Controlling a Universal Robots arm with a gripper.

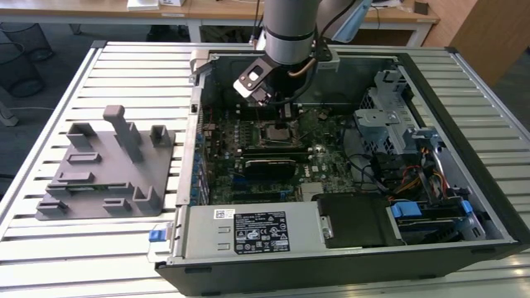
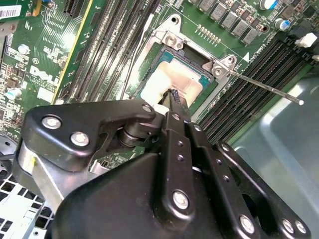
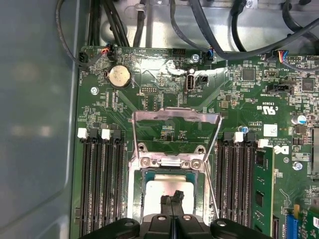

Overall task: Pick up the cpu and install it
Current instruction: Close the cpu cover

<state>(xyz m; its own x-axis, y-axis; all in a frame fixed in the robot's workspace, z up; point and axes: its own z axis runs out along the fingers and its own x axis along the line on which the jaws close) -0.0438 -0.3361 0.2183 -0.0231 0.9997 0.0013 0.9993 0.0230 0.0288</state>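
Claw (image 3: 172,198) over the open socket, fingers closed together with nothing between them. The cpu (image 3: 154,194) lies flat in the socket directly beneath the tips; whether they touch its metal top cannot quite be told. The load plate (image 3: 174,115) stands hinged open beyond the tips, and the thin lever rod (image 2: 264,88) juts out to one side. Likely risks: off-centre pressure tilting the chip and bending contacts, or the fingers catching the rod. Writing: white lettering on the motherboard (image 3: 239,99) and a printed label (image 1: 260,231) on the power supply, far from the claw.
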